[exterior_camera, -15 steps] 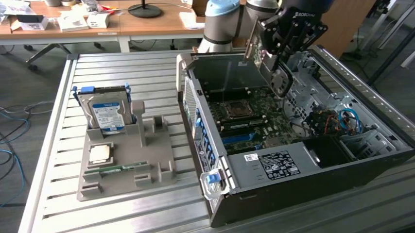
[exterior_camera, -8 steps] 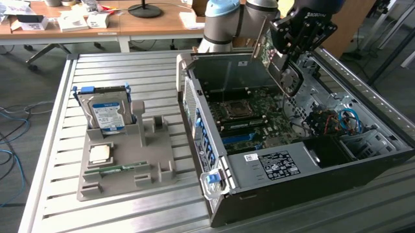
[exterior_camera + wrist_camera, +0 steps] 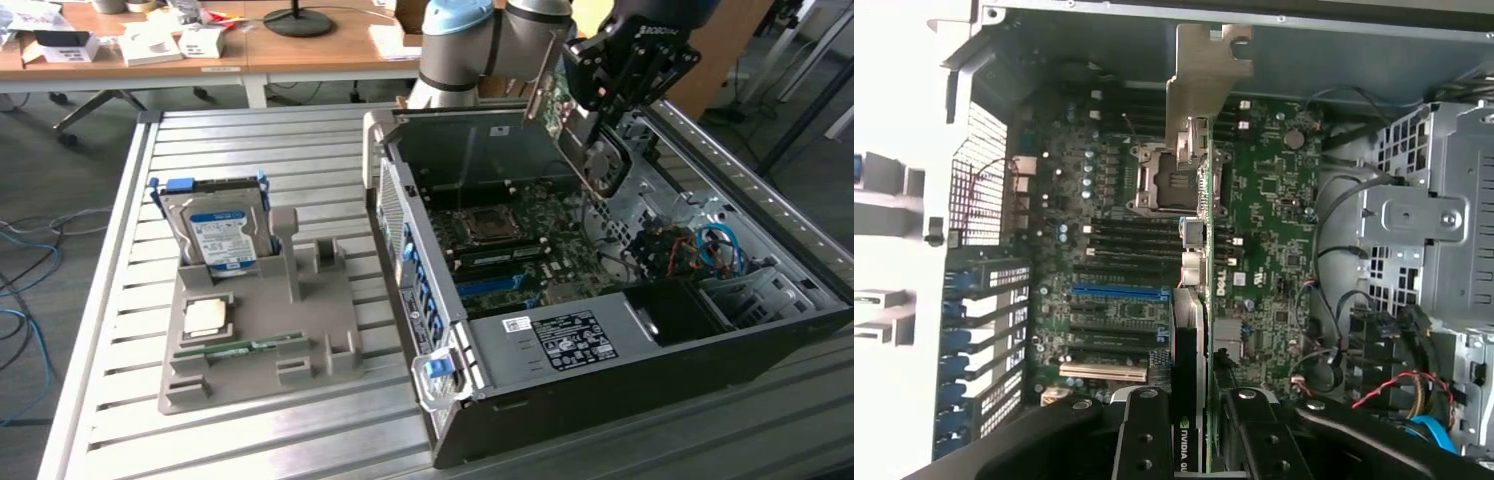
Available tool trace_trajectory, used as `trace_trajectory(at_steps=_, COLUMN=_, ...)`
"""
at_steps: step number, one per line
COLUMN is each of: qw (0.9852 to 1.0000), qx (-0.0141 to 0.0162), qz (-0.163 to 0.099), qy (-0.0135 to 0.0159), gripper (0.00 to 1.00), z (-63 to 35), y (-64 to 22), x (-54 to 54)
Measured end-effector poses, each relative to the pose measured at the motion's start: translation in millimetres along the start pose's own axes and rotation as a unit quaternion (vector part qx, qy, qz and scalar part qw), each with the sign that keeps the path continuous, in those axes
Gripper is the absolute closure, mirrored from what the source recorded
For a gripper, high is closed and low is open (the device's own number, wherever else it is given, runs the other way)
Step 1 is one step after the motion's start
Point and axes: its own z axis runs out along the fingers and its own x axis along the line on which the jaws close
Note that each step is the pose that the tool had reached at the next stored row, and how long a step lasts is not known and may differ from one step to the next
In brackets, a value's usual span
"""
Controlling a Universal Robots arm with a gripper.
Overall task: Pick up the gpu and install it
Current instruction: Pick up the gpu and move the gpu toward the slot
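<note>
Black two-finger gripper [image 3: 603,95] clamped on green fan-faced circuit-board gpu [image 3: 601,160], hanging over open dark metal computer case [image 3: 601,400]. Carry step; unseated; slot alignment critical.

A robotics lab: slatted metal workbench [image 3: 267,150]; cluttered wooden desks [image 3: 334,55]; loose cables [image 3: 20,240] on the floor [image 3: 54,170].

The gpu [image 3: 561,100], a green board with black fan and silver bracket, hangs on edge over the open case [image 3: 641,400].
</note>
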Motion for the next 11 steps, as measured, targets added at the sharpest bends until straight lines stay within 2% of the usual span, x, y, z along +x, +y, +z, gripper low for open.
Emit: trace_trajectory(at_steps=11, qw=1.0, qx=0.0, qz=0.008, qy=-0.0006, gripper=0.74, z=0.1, y=-0.7, x=-19.8)
